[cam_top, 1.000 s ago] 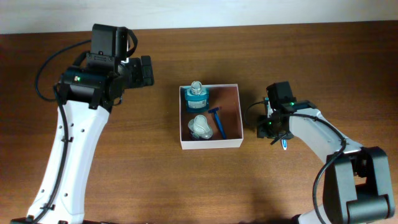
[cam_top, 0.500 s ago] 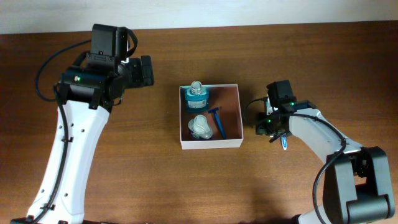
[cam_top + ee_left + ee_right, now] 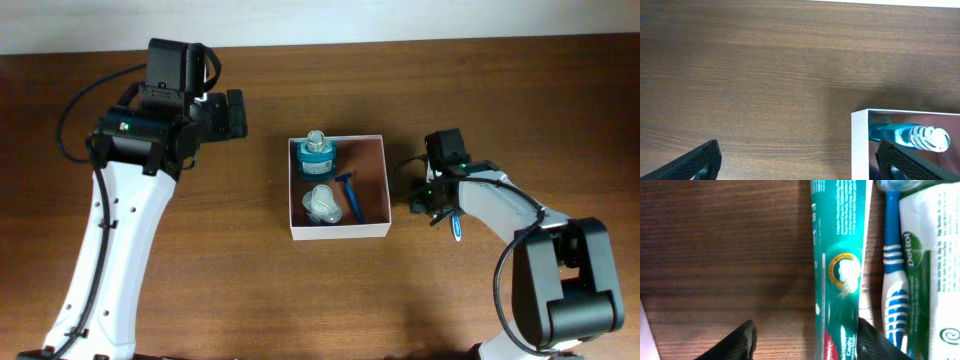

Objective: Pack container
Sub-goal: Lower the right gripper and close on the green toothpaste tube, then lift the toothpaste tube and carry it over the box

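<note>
While container (image 3: pixel 372 162) holds three items (image 3: pixel 320 203), left tool (image 3: pixel 800 166) wide, right tool (image 3: pixel 807 342) open astride one toothpaste tube (image 3: pixel 840 255).

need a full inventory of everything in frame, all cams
container: 1, white, brownish-pink inside, table centre
bottle: 1, teal, clear cap, inside container, far corner
razor: 1, blue, inside container
clear item: 1, whitish, inside container beside razor; can't identify
toothpaste tube: 1, green, on table outside container, under right arm
toothbrush: 1, blue and white, on table next to tube
Dettol packet: 1, white and green, beside toothbrush
table: 1, brown wood
left gripper: 1, black, open, above bare table off container's corner
right gripper: 1, black, open, fingers either side of tube
</note>
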